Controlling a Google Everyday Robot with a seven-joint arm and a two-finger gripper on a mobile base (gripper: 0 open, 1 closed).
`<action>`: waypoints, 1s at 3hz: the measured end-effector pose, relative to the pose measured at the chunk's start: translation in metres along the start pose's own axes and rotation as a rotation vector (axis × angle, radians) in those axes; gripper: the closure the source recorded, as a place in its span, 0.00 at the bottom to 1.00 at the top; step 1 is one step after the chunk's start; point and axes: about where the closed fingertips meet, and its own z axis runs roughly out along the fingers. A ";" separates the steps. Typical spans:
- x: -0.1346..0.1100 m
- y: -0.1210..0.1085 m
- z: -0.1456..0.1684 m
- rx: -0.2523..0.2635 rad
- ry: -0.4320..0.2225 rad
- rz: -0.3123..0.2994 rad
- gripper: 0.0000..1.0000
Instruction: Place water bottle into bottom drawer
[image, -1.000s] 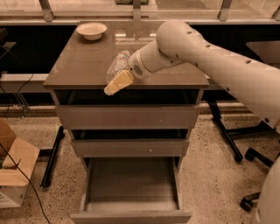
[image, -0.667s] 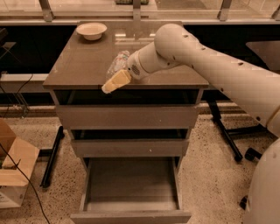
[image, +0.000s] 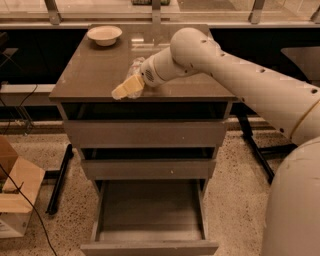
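One beige two-finger gripper (image: 127, 89) is hovering at the 6 o'clock edge of the grey-brown cabinet top (image: 95, 75). It is touching one clear crinkled plastic water bottle (image: 135, 66); grip state: open, not holding it. Three drawers, and only the grey bottom drawer (image: 150, 207) is standing open. One pale round bowl (image: 104, 35) is sitting at 11 o'clock.

The water bottle (image: 134, 66), clear crinkled plastic (mostly hidden), lies near the cabinet top's near edge, by the gripper (image: 125, 90); the bottom drawer (image: 150, 207) stands pulled open, nearest, grey-floored
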 end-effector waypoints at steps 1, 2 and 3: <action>-0.003 -0.006 0.009 0.021 0.012 0.056 0.01; -0.005 -0.014 0.012 0.052 0.033 0.098 0.16; -0.002 -0.021 0.011 0.079 0.053 0.127 0.39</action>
